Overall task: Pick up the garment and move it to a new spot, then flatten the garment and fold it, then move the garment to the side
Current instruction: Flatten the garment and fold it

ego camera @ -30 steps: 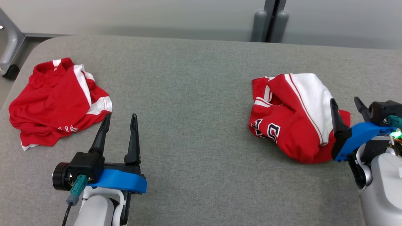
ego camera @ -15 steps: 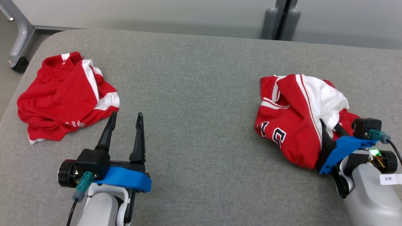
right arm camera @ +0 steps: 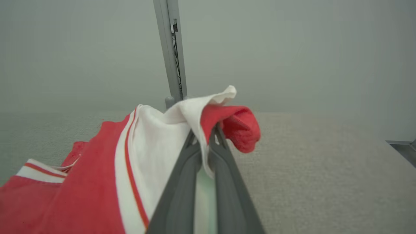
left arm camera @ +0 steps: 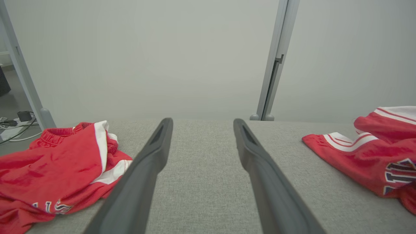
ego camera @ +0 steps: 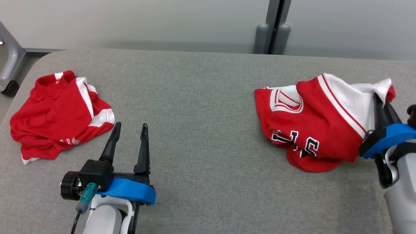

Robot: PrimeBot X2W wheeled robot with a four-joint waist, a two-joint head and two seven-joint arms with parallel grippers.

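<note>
Jersey (ego camera: 312, 130) lies near the right end of the table (ego camera: 201, 113), one corner raised. Right pincer (right arm camera: 204, 143) is clamped on its white-and-red hem. Left pincer (ego camera: 131, 125) stands apart over bare table, just beside a second red garment (ego camera: 58, 113) by the rounded left corner. Wide bare stretch between the garments. Jersey's dark outlined lettering is creased and unreadable.

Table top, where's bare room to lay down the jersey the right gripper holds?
Widest bare stretch of the table: the middle, between the crumpled red garment at left and the jersey at right, beyond the open left gripper. The far strip along the wall is bare too. Crowded: the right end, where the right gripper pinches the jersey.
</note>
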